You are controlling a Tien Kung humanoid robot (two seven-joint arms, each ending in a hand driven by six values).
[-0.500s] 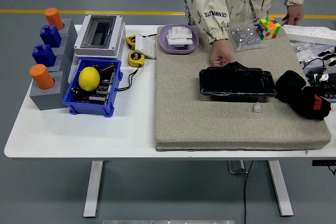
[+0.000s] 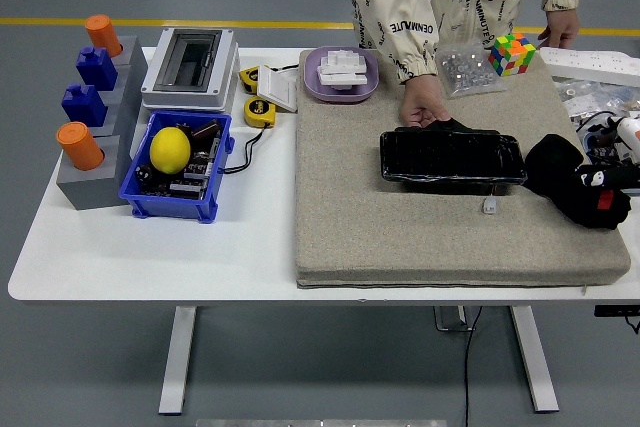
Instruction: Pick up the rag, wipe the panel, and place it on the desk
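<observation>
The black rag (image 2: 568, 179) lies crumpled on the grey mat (image 2: 400, 227), beside the glossy black panel (image 2: 450, 158); the right hand (image 2: 605, 182) touches it, grip unclear.

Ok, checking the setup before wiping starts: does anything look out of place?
Only one oddity: a yellow lemon sits in the blue plastic bin among electronic parts. Nothing looks spilled or damaged.

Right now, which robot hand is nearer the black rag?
Right. The right hand comes in from the picture's right edge and sits over the black rag on the mat's right side. The left hand is out of view.
</observation>
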